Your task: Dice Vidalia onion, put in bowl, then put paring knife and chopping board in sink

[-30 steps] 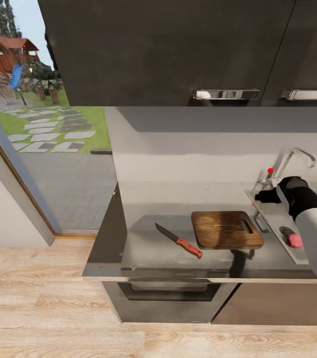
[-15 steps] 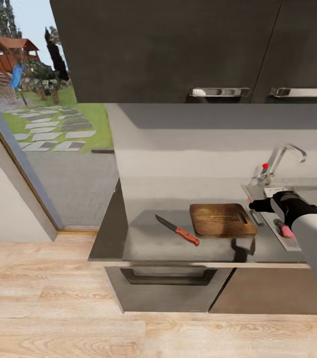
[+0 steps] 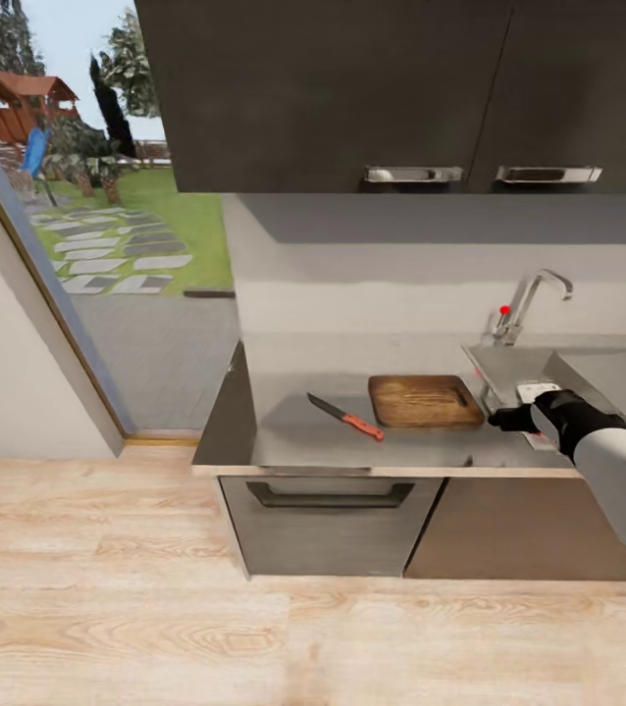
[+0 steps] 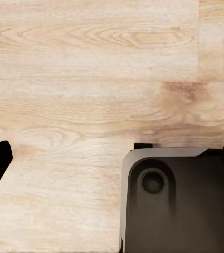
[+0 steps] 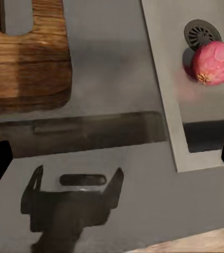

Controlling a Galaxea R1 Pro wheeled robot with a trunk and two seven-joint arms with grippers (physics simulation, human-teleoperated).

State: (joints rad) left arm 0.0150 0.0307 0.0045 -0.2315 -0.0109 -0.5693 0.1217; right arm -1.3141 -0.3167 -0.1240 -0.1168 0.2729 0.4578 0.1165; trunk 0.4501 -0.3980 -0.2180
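Right wrist view: right tool [image 5: 112, 158] spread wide above countertop [image 5: 112, 68]; Vidalia onion [image 5: 213, 62] beside drain [image 5: 201, 33]; no writing legible.

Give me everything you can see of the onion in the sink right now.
The small pink, roundish Vidalia onion lies on the floor of the grey stainless-steel sink, right beside the dark round drain, seemingly overlapping its edge. Its skin looks smooth, with a paler, yellowish stub end facing the camera. It appears whole and uncut. No gripper touches it.
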